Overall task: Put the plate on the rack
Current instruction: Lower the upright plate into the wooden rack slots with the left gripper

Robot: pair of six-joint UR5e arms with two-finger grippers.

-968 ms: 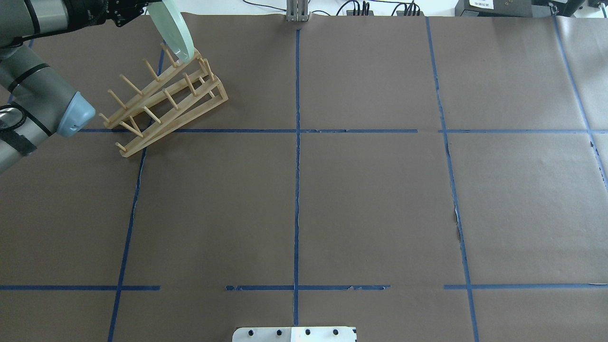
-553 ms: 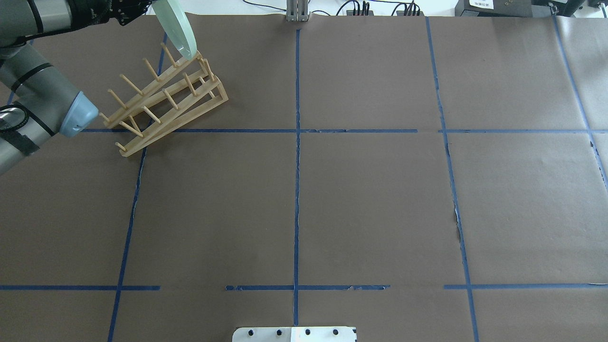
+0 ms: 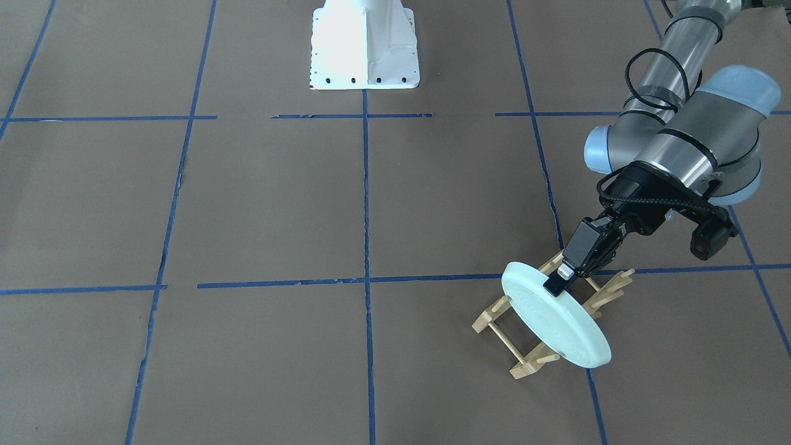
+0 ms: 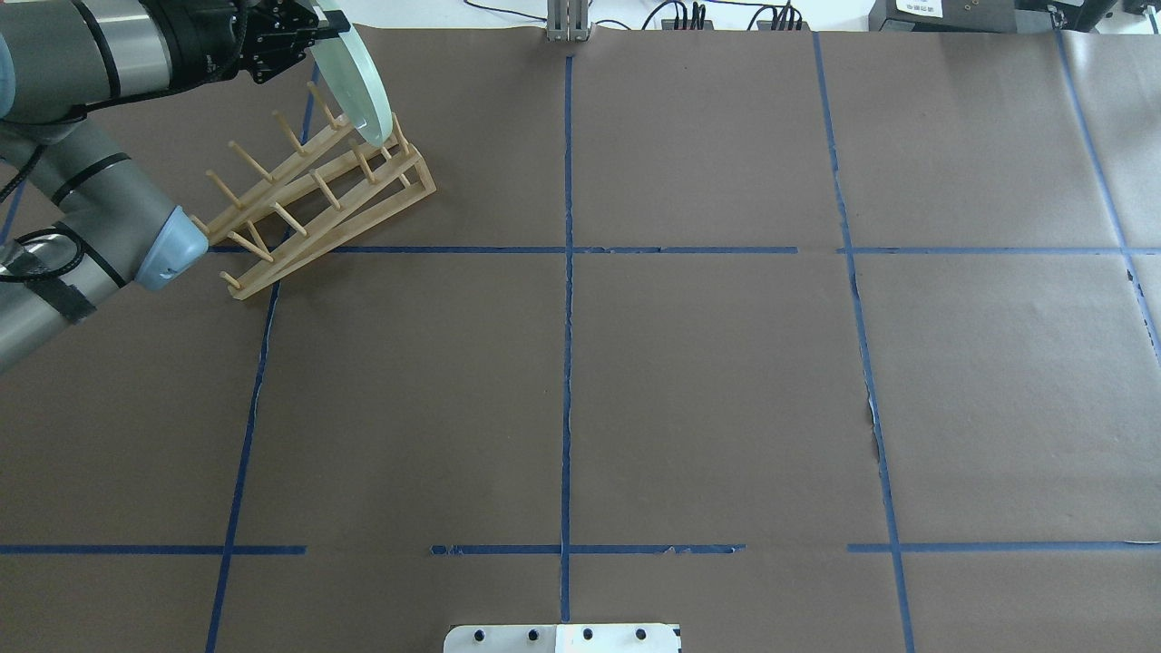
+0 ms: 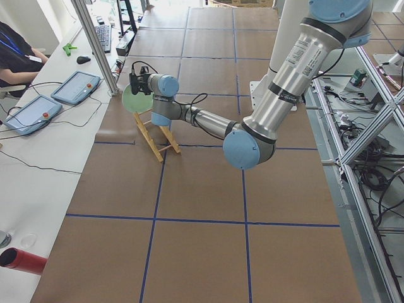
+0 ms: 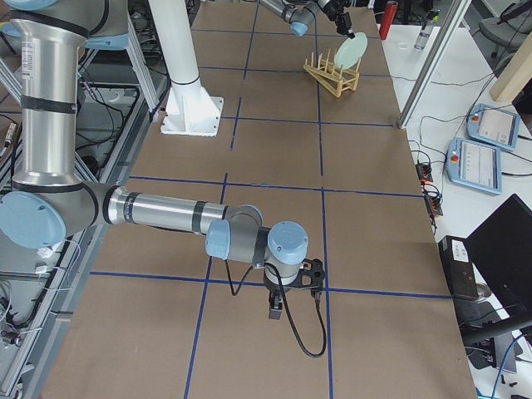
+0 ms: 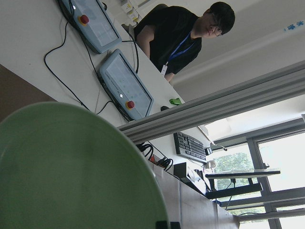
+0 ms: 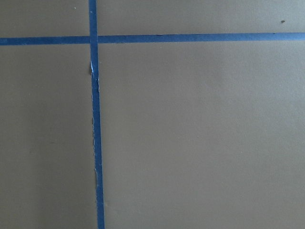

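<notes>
My left gripper [image 3: 558, 280] is shut on the upper rim of the pale mint-green plate [image 3: 556, 321]. It holds the plate on edge and tilted over the far end of the light wooden rack [image 3: 525, 364]. In the overhead view the plate [image 4: 365, 91] hangs from the gripper [image 4: 331, 29], its lower edge among the end pegs of the rack [image 4: 317, 195]. I cannot tell whether it rests on the rails. The plate fills the lower left of the left wrist view [image 7: 71, 171]. My right gripper [image 6: 274, 314] hangs low over the table far from the rack. I cannot tell whether it is open.
The rack stands at the table's far left corner, near the edge. Beyond that edge is a white desk with control tablets [image 5: 76, 87], a keyboard and a seated operator [image 7: 181, 33]. An aluminium post [image 4: 567, 23] stands at the far edge. The white robot base [image 3: 364, 49] is at the middle of the table's near edge.
My left gripper has carried the plate right and down, so its lower edge has come in among the rack's end pegs. The rack has not moved.
</notes>
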